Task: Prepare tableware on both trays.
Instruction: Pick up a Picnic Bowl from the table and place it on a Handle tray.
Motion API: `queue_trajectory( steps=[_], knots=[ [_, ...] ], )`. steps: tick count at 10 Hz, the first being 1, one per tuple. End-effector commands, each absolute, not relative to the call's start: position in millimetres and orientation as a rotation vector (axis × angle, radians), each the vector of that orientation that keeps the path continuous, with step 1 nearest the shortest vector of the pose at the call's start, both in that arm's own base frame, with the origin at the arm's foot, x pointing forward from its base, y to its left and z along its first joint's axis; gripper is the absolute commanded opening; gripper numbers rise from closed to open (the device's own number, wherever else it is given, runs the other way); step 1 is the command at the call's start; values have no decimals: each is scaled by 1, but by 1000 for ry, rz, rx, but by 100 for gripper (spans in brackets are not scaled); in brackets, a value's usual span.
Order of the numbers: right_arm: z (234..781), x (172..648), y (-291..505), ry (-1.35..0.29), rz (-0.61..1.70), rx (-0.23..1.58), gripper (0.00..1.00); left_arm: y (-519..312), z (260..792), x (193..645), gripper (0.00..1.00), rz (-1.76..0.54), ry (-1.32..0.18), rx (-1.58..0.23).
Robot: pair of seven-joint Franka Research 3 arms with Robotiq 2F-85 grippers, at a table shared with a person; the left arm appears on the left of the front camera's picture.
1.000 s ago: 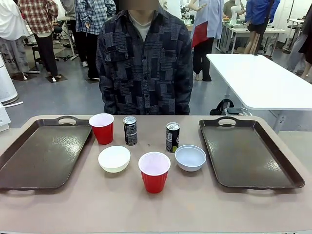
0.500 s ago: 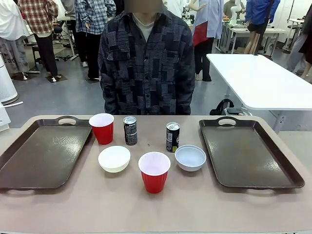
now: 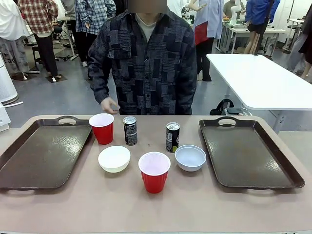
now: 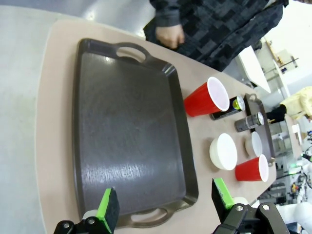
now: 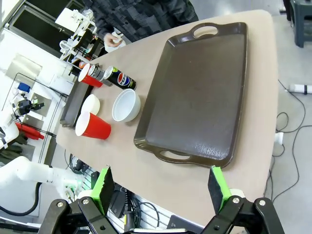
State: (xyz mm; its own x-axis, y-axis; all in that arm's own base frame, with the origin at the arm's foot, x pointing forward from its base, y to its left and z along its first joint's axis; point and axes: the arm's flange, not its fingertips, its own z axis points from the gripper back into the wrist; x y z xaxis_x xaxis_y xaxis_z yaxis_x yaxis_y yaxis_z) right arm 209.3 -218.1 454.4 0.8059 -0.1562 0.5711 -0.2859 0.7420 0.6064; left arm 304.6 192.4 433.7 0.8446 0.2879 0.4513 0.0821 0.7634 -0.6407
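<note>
Tabletop (image 3: 195,204), tan, carries everything, and a person (image 3: 146,63) in a dark patchwork shirt stands at its far edge. Two dark brown trays lie flat on it, the left tray (image 3: 44,156) on my left side and the right tray (image 3: 248,153) on my right, well apart. All six pieces of tableware stand upright on the tabletop between them.

The left bowl (image 3: 114,159) sits near the left tray's inner rim. The right bowl (image 3: 190,158) sits nearer the right tray. The near cup (image 3: 154,172), red with a white inside, stands closest to me, between the two bowls. The far cup (image 3: 102,128) stands by the left tray's far corner. The left can (image 3: 130,130) is just beside that far cup, and the right can (image 3: 172,137) stands just behind the right bowl.

The person's hand (image 3: 110,105) hangs just behind the far cup's rim, and I cannot tell whether it touches.

My left jaws hang short of the left tray, on my side of it, green pads (image 4: 108,210) spread wide with nothing between them. My right jaws hang likewise short of the right tray, pads (image 5: 216,181) wide apart and holding nothing.
</note>
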Motion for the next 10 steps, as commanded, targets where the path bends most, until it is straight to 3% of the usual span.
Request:
queue_trajectory(
  steps=[1,6,10],
  knots=[
    [454,210,-218,-647,79,750,100,193,433,304,100,121,-571,-718],
    [485,211,-197,-582,128,632,100,193,433,304,100,121,-571,-718],
    [529,230,-64,-391,324,355,100,193,433,304,100,121,-571,-718]
  ],
)
